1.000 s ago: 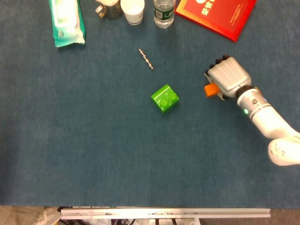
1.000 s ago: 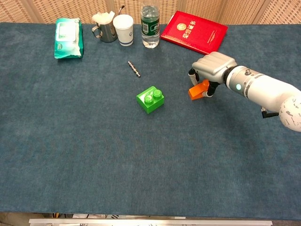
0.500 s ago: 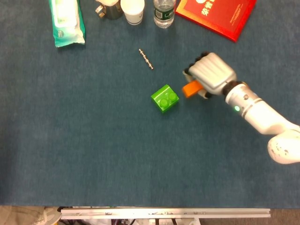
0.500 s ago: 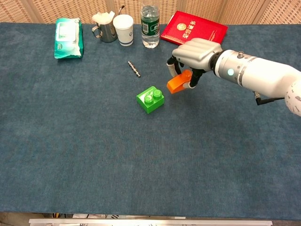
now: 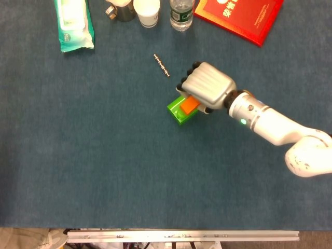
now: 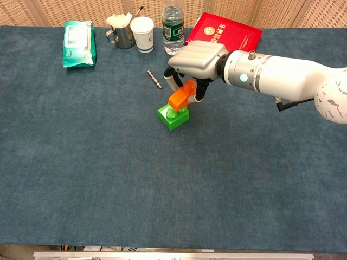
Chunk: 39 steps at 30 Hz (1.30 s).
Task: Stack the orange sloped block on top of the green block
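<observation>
The green block [image 5: 177, 112] [image 6: 172, 117] sits on the blue cloth near the table's middle. My right hand [image 5: 206, 88] [image 6: 196, 58] grips the orange sloped block [image 5: 189, 105] [image 6: 182, 95] and holds it just above the green block, over its right part. In the chest view the orange block hangs tilted and looks close to the green studs; whether they touch I cannot tell. My left hand shows in neither view.
At the back stand a wet-wipes pack [image 6: 78, 43], a metal cup [image 6: 122, 34], a white paper cup [image 6: 143, 34], a water bottle [image 6: 173, 28] and a red booklet [image 6: 230, 36]. A small metal rod [image 6: 155, 79] lies just behind the green block.
My right hand has carried the orange block leftward from the table's right side to above the green block. The green block has not moved.
</observation>
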Tool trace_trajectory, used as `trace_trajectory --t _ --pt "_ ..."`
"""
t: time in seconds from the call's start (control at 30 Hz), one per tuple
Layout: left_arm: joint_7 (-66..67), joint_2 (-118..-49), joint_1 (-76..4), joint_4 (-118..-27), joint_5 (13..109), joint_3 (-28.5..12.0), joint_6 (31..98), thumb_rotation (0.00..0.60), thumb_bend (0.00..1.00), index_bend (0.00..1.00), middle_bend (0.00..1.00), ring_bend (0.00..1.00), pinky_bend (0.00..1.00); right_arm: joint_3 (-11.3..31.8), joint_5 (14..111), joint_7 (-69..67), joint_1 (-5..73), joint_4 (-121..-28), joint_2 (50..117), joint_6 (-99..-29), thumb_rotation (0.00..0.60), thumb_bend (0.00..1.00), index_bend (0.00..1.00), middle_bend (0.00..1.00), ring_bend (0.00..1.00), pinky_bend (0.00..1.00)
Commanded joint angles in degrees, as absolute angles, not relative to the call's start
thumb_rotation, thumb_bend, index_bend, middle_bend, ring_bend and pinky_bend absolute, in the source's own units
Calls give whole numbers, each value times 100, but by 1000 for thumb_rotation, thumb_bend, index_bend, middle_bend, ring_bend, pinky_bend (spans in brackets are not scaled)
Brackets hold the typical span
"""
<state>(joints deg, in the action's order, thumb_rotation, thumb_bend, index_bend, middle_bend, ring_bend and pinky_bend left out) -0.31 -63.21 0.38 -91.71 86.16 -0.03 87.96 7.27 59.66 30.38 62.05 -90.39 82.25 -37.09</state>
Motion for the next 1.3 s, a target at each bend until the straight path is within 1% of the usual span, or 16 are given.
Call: trace_trajectory --t 0.03,0.33,0.73,0.93,1.3 --pt "-29 -6323 38 -9175 8623 -3 8797 600 220 227 325 325 240 702 5978 3109 6305 -9046 8229 -3668 600 307 622 497 360 285" --pt "-45 -6325 56 -9166 8621 -8 8815 600 220 227 325 325 240 493 6021 3309 6516 -9031 8306 -3648 600 307 622 497 359 284" --pt "-87 -6313 68 -9148 8619 -14 8820 600 220 227 325 325 240 334 5949 3431 6650 -8948 8369 -3706 600 307 623 497 360 285" --pt "-119 -6323 47 -9110 8630 -21 8791 600 220 227 325 325 240 250 5743 3695 6683 -9053 8395 -3927 600 306 623 497 361 284" --pt "-249 -6334 35 -8995 8637 -15 8752 600 219 227 325 325 240 64 5054 4411 6757 -9432 8426 -4443 600 306 623 498 370 285"
